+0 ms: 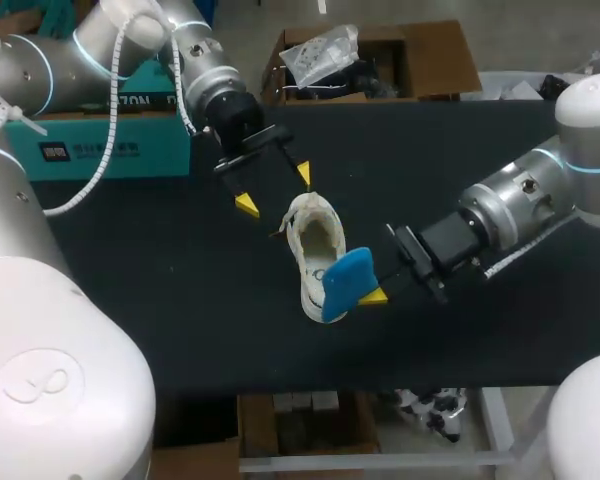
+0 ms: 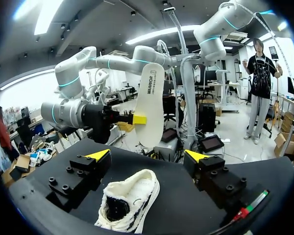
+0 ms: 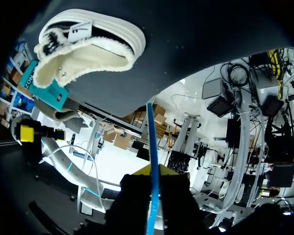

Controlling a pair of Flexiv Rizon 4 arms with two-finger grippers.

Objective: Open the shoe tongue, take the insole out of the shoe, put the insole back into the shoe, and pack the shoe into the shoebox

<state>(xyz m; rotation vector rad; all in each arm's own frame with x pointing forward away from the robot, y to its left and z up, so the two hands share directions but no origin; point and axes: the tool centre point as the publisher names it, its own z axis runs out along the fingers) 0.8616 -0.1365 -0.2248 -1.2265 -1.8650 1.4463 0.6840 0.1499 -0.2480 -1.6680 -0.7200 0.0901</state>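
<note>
Both fingers of my right gripper [image 1: 370, 292] clamp the blue insole [image 1: 346, 280], held just above the white shoe [image 1: 310, 238] on the table [image 1: 160, 270]; my left gripper [image 1: 275, 190] hangs wide open over the shoe's far end.

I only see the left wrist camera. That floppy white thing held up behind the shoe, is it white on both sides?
Observer: No. In the head view the insole is blue on its other face; the right gripper is shut on it.
Operator: Where is the box for the shoe?
Observer: A teal box, likely the shoebox, sits at the far-left edge of the table.
</note>
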